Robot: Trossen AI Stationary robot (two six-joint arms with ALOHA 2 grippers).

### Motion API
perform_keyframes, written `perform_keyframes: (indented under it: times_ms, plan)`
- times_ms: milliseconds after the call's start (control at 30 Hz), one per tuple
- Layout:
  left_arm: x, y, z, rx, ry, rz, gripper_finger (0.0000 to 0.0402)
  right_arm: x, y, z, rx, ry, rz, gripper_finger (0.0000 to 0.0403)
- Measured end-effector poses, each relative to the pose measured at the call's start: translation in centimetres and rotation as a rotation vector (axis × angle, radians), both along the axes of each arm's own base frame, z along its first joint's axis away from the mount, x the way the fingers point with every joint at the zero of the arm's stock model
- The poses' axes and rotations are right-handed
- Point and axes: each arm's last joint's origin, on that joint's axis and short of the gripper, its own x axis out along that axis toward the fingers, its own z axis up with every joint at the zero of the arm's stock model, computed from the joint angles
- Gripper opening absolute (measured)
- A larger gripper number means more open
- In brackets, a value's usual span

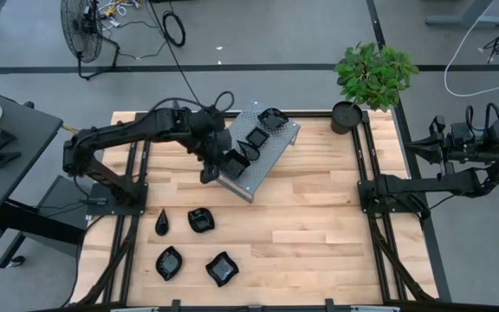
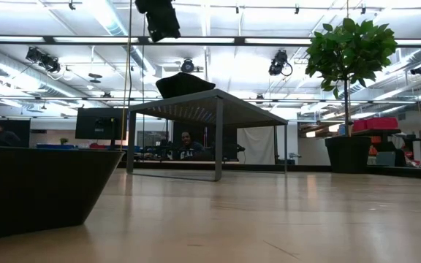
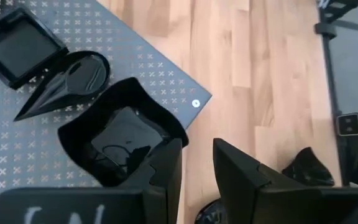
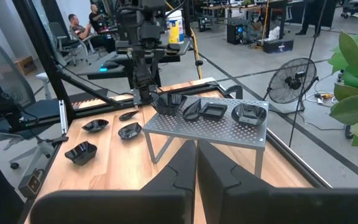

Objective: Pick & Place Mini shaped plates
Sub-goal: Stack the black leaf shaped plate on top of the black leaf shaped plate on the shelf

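We see the left gripper at the near-left corner of the perforated grey stand, its jaws part open and clear of a wavy-rimmed plate that rests on the stand's corner. The plate looks light, rigid and glossy (so probably slippery and chip-prone); we judge the thin upturned rim the only practical hold. It is roughly square, with no marked long axis. Beside it lie a teardrop plate, whose long axis runs across the stand with its tip pointing toward the stand's left edge, and a fourth plate at the far end. Four more plates sit on the tabletop at near left. The right gripper waits closed and empty, off the right edge.
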Motion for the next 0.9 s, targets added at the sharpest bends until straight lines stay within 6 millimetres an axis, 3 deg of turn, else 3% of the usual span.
perform_keyframes:
  times_ms: [167, 567, 900]
  plan:
    - [-0.4, -0.8, -0.4, 0.041, -0.001, 0.029, 0.0096, 0.0, 0.0, 0.0, 0.000, 0.000, 0.000, 0.0020]
    - [-6.1, -2.5, -4.7, -0.026, 0.045, 0.064, 0.0096, 0.0, 0.0, 0.0, 0.000, 0.001, 0.000, 0.0020]
    - [-8.6, -2.1, -10.4, -0.052, 0.169, 0.129, 0.0097, 0.0, 0.0, 0.0, 0.000, 0.000, 0.000, 0.0020]
